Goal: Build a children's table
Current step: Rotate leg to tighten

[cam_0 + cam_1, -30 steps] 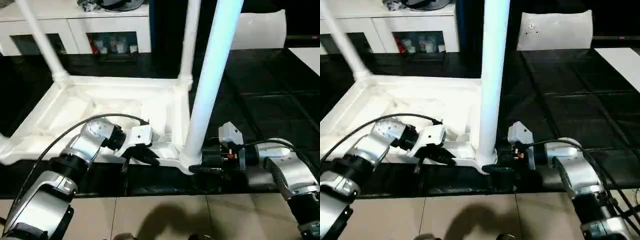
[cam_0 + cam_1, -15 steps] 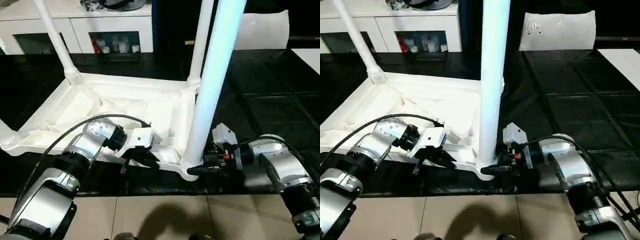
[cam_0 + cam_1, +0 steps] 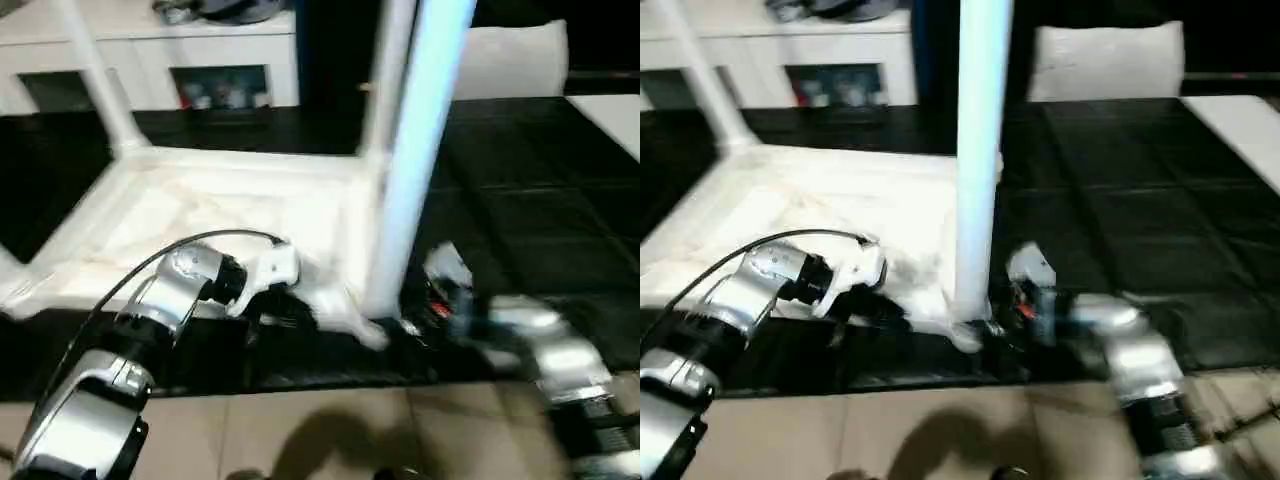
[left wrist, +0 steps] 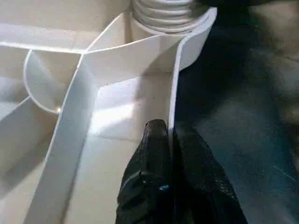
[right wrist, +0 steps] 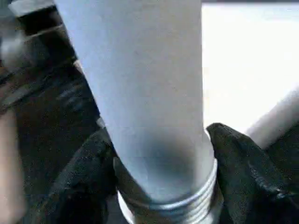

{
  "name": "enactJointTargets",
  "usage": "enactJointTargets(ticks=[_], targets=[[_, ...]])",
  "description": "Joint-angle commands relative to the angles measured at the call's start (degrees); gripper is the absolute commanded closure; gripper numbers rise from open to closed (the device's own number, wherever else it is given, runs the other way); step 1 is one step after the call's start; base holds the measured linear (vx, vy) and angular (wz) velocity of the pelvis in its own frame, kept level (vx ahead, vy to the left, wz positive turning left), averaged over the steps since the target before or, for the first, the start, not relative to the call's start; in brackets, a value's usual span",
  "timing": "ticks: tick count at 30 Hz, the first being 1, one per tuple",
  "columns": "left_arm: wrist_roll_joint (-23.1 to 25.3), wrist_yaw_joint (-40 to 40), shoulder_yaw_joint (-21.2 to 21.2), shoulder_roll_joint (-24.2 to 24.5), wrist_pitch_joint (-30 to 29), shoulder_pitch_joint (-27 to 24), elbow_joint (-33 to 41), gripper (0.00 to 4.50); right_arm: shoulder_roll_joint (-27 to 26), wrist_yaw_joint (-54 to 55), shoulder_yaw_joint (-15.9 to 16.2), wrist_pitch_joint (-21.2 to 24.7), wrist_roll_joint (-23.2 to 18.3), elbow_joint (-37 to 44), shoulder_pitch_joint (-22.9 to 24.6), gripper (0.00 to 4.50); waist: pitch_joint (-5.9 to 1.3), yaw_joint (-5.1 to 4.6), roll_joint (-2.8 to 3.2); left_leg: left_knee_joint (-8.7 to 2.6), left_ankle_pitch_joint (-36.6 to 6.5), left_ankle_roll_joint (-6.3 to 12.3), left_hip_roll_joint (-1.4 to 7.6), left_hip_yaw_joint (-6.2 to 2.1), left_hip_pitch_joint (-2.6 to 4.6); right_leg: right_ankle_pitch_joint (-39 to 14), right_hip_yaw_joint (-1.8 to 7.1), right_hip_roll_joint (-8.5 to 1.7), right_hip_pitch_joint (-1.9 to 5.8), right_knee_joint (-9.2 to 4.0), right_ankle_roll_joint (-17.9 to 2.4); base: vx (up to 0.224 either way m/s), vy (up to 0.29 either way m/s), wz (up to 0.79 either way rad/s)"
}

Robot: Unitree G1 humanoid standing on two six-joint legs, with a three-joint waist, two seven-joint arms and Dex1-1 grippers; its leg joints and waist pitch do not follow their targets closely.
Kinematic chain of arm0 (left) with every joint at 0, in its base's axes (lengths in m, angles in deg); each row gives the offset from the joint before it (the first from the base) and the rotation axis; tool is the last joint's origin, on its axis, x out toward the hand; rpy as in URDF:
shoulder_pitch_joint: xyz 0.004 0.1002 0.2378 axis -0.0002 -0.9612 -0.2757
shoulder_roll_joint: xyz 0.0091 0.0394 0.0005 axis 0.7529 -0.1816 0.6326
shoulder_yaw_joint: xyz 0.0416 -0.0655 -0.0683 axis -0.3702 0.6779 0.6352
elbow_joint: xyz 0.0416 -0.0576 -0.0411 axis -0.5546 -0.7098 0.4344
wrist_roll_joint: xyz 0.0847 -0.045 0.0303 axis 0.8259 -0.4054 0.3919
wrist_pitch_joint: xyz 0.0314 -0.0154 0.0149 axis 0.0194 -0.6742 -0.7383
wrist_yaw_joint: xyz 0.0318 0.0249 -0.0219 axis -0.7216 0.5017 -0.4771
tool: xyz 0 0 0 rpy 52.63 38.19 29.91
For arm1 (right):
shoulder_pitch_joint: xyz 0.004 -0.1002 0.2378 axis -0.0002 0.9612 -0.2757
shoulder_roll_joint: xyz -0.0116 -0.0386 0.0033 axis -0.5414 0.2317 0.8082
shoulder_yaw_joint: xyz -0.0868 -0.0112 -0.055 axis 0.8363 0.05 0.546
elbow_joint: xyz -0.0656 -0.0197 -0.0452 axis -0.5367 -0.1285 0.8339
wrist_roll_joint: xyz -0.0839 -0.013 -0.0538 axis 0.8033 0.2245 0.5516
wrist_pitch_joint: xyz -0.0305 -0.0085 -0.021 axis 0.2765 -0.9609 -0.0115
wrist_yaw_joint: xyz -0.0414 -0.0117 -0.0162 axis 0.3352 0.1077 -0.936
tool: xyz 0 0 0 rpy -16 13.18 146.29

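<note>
Children's table [image 3: 210, 215] upside down on black-covered table top [image 3: 1120, 200], ribbed underside up. Near-right corner socket [image 4: 170, 18] as landmark: 1 leg [image 3: 980, 150] upright in it, threaded collar visible at base. Behind socket, 2 more legs [image 3: 95, 85] standing at far corners. Left gripper [image 4: 169, 140] just left of socket along near rim, fingers pressed together, pinching thin rim wall. Right gripper [image 5: 161, 154] right of socket, fingers [image 5: 238, 158] spread to either side of leg base, contact unclear. White cabinet [image 3: 150, 45] well behind socket.
</note>
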Motion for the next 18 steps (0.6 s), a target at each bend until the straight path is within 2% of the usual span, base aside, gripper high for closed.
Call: enactJointTargets(ticks=[1,2,3,5,7,11,13,17,18], targets=[[-2.29,-8.25,2.46,-5.18,-3.06,1.58,4.82,4.50,-6.38,4.14,4.53,2.24,-0.84,-0.29,-1.38,1.81,-4.14,-0.06,-0.62,-3.68,-7.34,3.38,-1.00,1.04,-0.61,-28.70,1.86,-2.53,4.23,-5.51,-1.52,0.000,0.000,0.00],[-2.29,-8.25,2.46,-5.18,-3.06,1.58,4.82,4.50,-6.38,4.14,4.53,2.24,-0.84,-0.29,-1.38,1.81,-4.17,-0.31,-0.53,-3.65,-7.29,3.48,-1.00,0.96,-0.74,-28.61,1.74,-2.52,4.31,-5.54,-1.56,0.000,0.000,0.00],[-2.17,-14.00,4.10,-7.93,-7.24,1.47,6.43,4.50,-10.22,10.18,3.73,3.26,0.00,-1.60,-2.49,1.82,-4.31,-0.67,-0.61,-3.67,-7.00,3.59,-0.79,0.94,-0.77,-27.43,1.89,-2.53,4.38,-5.33,-1.79,0.000,0.000,0.00],[-2.25,-18.58,5.04,-10.61,-9.74,1.18,7.61,4.50,-13.38,15.31,3.28,3.93,1.10,-3.07,-3.95,1.82,-4.41,-1.15,-0.71,-3.64,-6.18,3.73,-0.97,0.85,-0.85,-26.19,1.78,-2.54,4.42,-5.12,-2.69,0.000,0.000,0.00],[-1.81,-23.03,5.49,-13.12,-10.61,1.16,7.66,4.50,-16.12,20.22,2.48,4.60,2.03,-4.70,-5.55,1.82,-4.50,-1.30,-0.72,-3.61,-5.47,4.31,-0.94,0.82,-0.93,-25.11,1.89,-2.53,4.43,-5.01,-3.02,0.000,0.000,0.00],[-1.25,-27.72,6.32,-15.91,-11.58,0.94,8.55,4.50,-18.02,23.76,2.65,4.83,4.25,-5.77,-6.55,1.82,-4.58,-1.32,-0.69,-3.69,-3.99,5.25,-0.75,0.85,-1.01,-21.67,2.27,-2.51,4.56,-4.53,-4.06,0.000,0.000,0.00],[-0.72,-28.96,6.02,-16.65,-11.91,0.66,9.11,4.50,-18.03,24.03,3.26,3.79,4.88,-5.85,-6.48,1.26,-4.59,-1.18,-0.72,-3.70,-3.73,5.98,-0.67,0.85,-0.96,-20.05,2.46,-2.58,4.57,-4.37,-4.60,0.000,0.000,0.00],[0.27,-29.06,5.34,-15.51,-10.73,-0.56,9.61,4.50,-17.64,25.10,0.92,1.46,4.27,-4.01,-4.40,0.99,-4.48,-1.46,-0.38,-3.79,-4.94,6.22,-0.74,0.85,-0.98,-20.37,2.39,-2.53,4.62,-4.56,-4.61,0.000,0.000,0.00],[0.20,-28.50,5.29,-14.94,-10.12,-0.75,9.62,4.50,-16.88,24.66,0.78,1.10,4.30,-3.03,-3.56,0.68,-4.48,-1.56,-0.48,-3.77,-5.20,6.21,-0.78,0.90,-0.92,-20.72,2.43,-2.52,4.62,-4.67,-4.37,0.000,0.000,0.00]])
